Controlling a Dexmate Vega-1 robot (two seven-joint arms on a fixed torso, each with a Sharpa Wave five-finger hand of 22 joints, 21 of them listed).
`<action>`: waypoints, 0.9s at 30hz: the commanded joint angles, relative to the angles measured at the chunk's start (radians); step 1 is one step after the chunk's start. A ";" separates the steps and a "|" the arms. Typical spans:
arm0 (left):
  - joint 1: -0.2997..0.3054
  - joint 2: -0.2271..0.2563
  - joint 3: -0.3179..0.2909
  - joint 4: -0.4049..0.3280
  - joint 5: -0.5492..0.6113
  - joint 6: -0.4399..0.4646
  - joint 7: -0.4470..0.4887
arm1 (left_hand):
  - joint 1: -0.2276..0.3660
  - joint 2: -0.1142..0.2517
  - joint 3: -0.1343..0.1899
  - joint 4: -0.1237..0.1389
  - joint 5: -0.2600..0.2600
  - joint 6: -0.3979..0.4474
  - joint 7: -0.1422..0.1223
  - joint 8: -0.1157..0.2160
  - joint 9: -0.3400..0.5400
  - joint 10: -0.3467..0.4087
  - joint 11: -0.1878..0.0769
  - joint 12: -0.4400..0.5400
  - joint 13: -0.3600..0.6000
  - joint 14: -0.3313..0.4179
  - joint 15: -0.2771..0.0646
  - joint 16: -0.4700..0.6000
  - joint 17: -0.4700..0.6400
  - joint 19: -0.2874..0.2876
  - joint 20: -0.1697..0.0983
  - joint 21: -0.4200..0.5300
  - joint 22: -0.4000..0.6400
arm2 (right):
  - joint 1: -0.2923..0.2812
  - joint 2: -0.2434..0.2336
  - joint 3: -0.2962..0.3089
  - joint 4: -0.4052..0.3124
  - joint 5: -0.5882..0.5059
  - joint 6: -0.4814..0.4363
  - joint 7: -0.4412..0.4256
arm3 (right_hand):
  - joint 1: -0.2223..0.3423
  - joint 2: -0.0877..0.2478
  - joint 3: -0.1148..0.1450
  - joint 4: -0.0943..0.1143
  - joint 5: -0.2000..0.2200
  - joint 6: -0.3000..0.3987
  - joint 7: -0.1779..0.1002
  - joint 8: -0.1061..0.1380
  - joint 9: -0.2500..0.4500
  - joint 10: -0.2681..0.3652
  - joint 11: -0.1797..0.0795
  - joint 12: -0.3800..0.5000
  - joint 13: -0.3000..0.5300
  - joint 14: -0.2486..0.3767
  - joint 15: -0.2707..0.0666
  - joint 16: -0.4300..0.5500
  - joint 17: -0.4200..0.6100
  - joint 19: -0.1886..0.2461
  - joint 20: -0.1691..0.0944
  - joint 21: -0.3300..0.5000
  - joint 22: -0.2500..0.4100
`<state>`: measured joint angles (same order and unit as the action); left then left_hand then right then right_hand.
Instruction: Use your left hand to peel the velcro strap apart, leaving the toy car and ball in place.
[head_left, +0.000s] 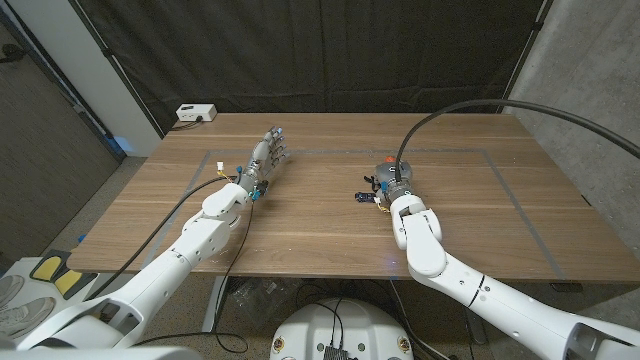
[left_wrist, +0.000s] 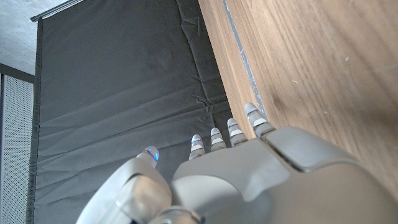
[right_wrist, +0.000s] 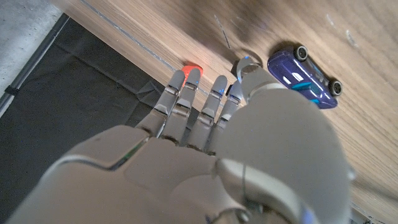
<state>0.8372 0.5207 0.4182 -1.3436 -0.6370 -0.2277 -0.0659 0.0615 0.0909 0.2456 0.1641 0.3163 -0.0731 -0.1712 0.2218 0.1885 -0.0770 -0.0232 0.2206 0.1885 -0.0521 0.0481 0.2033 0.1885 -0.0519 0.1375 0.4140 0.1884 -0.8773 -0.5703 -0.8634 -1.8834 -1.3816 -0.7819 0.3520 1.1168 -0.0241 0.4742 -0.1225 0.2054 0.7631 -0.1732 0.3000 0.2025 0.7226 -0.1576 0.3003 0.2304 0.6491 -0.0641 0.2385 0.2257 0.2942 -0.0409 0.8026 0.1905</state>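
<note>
Both hands hold nothing, only the left's fingers extended: right hand (right_wrist: 249, 149) beside blue toy car (right_wrist: 305, 78), left hand (head_left: 267, 158) apart.

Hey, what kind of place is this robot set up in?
Probably a robotics lab or test room: a wooden table marked with tape lines, a black curtain hung behind it, bare concrete wall to the side, and cables trailing off the arms.

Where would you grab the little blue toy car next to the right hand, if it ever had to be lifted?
Pinch the toy car across its long sides, between the wheels, coming from above. Its body is long and narrow, so that is probably the shortest span, and the right hand stands close beside it, leaving the top freest.
</note>
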 joint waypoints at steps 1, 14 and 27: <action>-0.004 0.000 0.003 -0.001 0.001 0.002 -0.005 | -0.002 0.014 -0.001 0.000 0.006 0.006 -0.007 -0.004 0.002 0.004 0.001 -0.005 0.001 0.007 0.002 -0.002 0.003 0.005 0.004 -0.003 0.005 | 0.005 0.007 0.004 0.026 0.022 -0.003 0.012 | -0.009 -0.001 -0.004 0.001 0.011 0.010 0.001 0.004 0.002 0.002 0.005 -0.002 0.004 0.006 -0.166 -0.002 0.001 0.001 -0.042 0.006 0.003; -0.007 -0.001 0.006 -0.009 0.003 0.004 -0.005 | -0.006 0.014 -0.005 0.001 0.007 0.009 -0.008 -0.007 0.002 0.005 0.001 -0.006 0.002 0.009 0.003 -0.003 0.003 0.006 0.007 -0.005 0.005 | 0.021 0.005 -0.009 0.055 0.026 -0.028 0.054 | -0.042 0.011 -0.015 0.022 0.016 0.009 0.012 0.000 0.002 0.001 0.012 -0.007 0.003 0.010 -0.162 -0.005 0.000 0.002 -0.040 0.011 0.003; -0.003 0.000 0.005 -0.014 0.001 0.004 -0.005 | -0.009 0.013 -0.009 0.000 0.009 0.010 -0.007 -0.010 0.003 0.005 -0.001 -0.008 0.002 0.009 0.004 -0.004 0.003 0.006 0.007 -0.008 0.005 | 0.026 -0.010 -0.003 0.054 0.102 -0.035 0.021 | -0.082 0.073 -0.035 0.047 0.014 0.130 0.058 0.040 0.003 0.054 0.019 -0.003 -0.009 0.053 -0.168 0.011 0.008 0.028 -0.048 0.034 0.000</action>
<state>0.8311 0.5204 0.4231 -1.3497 -0.6353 -0.2251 -0.0713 0.0615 0.0912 0.2401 0.1641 0.3163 -0.0677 -0.1766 0.2142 0.1884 -0.0770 -0.0232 0.2128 0.1884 -0.0521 0.0481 0.1990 0.1884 -0.0483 0.1412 0.4094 0.1884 -0.8538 -0.5689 -0.8664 -1.8326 -1.3670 -0.8024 0.3846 1.0249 0.0279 0.4387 -0.0755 0.2194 0.8652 -0.1212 0.3244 0.1990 0.7557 -0.1346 0.2921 0.2225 0.6794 -0.0638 0.2368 0.2280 0.3085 -0.0412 0.8286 0.1907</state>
